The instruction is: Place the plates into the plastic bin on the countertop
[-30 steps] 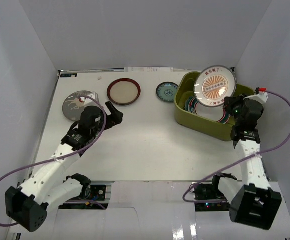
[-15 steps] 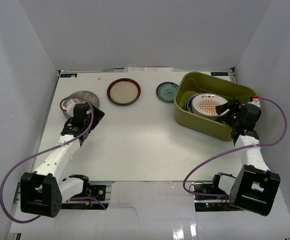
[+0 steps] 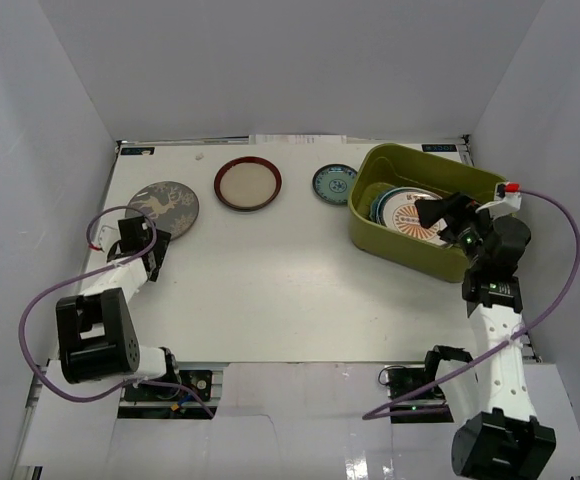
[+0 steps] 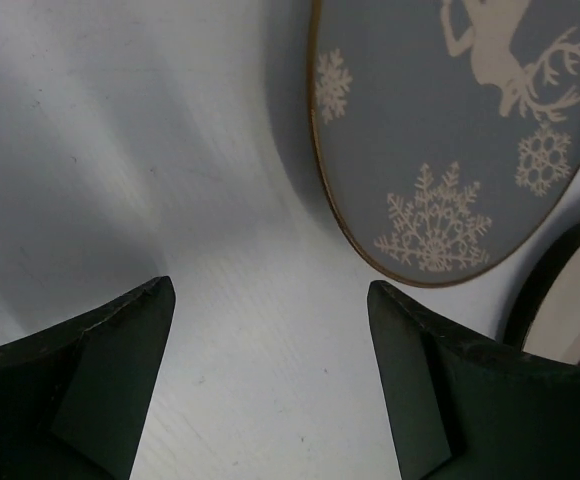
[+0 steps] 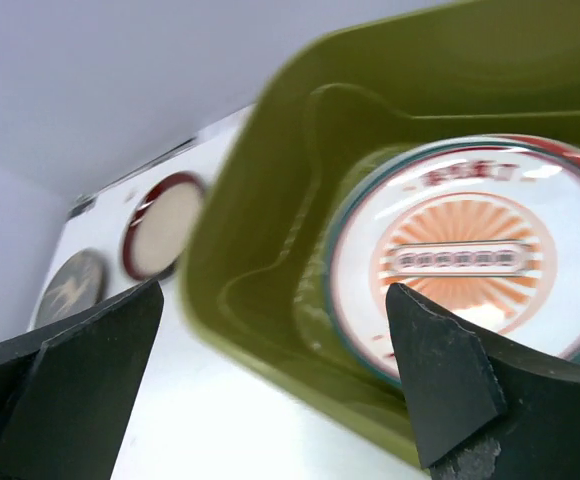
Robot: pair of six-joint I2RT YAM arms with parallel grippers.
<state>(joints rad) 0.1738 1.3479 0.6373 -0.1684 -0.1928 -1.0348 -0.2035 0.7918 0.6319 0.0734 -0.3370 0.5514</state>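
The olive-green plastic bin (image 3: pixel 400 250) stands at the right of the white countertop (image 3: pixel 270 280). In it an orange sunburst plate (image 3: pixel 410 215) lies flat on top of other plates with teal and red rims. My right gripper (image 3: pixel 435 212) hovers open and empty over the bin's near side, and the right wrist view shows the bin wall (image 5: pixel 260 260) and the orange plate (image 5: pixel 470 250) between its fingers. Three plates lie on the counter: grey with deer (image 3: pixel 162 205), dark red-rimmed cream (image 3: pixel 248 184) and small teal-rimmed (image 3: pixel 334 184). My left gripper (image 3: pixel 142 232) is open and empty just short of the deer plate (image 4: pixel 460 130).
White walls close in the counter at the back, left and right. The left arm is folded back near the left wall, with its purple cable (image 3: pixel 40 320) looping beside it. The red-rimmed plate (image 4: pixel 570 310) shows at the right edge of the left wrist view.
My right gripper opened and let go of the orange plate, which dropped flat onto the stack in the bin. My left arm drew back to the left, uncovering the deer plate.
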